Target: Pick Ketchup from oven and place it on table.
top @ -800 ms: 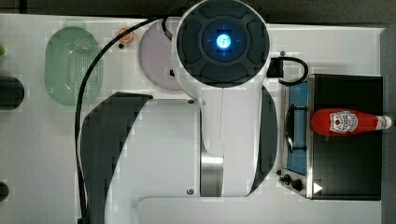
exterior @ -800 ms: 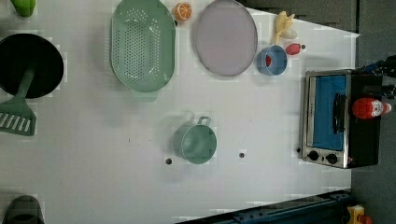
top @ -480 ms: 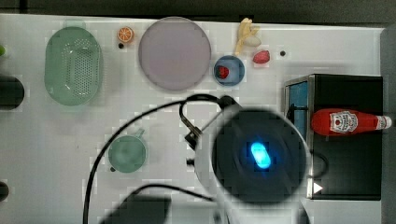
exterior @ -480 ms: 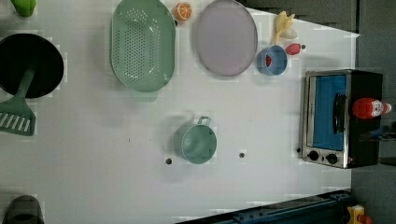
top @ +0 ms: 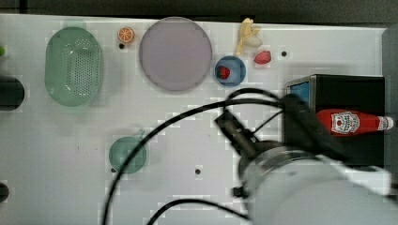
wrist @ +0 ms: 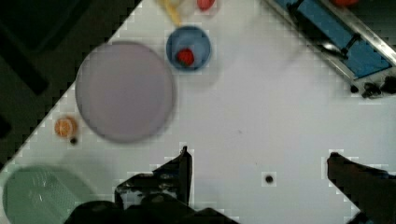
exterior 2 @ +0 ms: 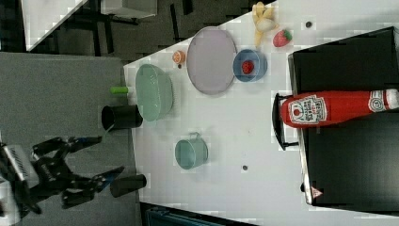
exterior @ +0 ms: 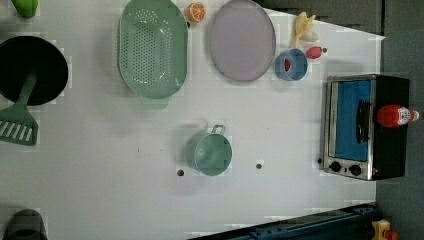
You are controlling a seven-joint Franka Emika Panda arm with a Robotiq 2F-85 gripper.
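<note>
The Ketchup (top: 352, 123) lies on its side on the roof of the black oven (top: 349, 86), cap toward the top view's right; it also shows in the left view (exterior: 395, 115) and the right view (exterior 2: 334, 108). The oven's blue glass door (wrist: 343, 44) faces the white table (top: 70, 140). My arm (top: 305, 192) hangs over the table at the top view's lower right, beside the oven's front. My gripper (wrist: 259, 155) is open, fingers wide apart above bare tabletop, with nothing between them. It stands apart from the bottle.
A green colander (top: 73, 65), purple plate (top: 175, 53), blue bowl with a strawberry (top: 229, 71), orange (top: 126, 34), banana (top: 248, 37) and loose strawberry (top: 263, 57) line the far edge. A green mug (top: 127, 154) sits mid-table. A black pan (exterior: 32, 70) and spatula (exterior: 17, 125) lie at the left view's left.
My arm has swung from the middle of the table to the top view's lower right, closer to the oven. The Ketchup and oven have not moved.
</note>
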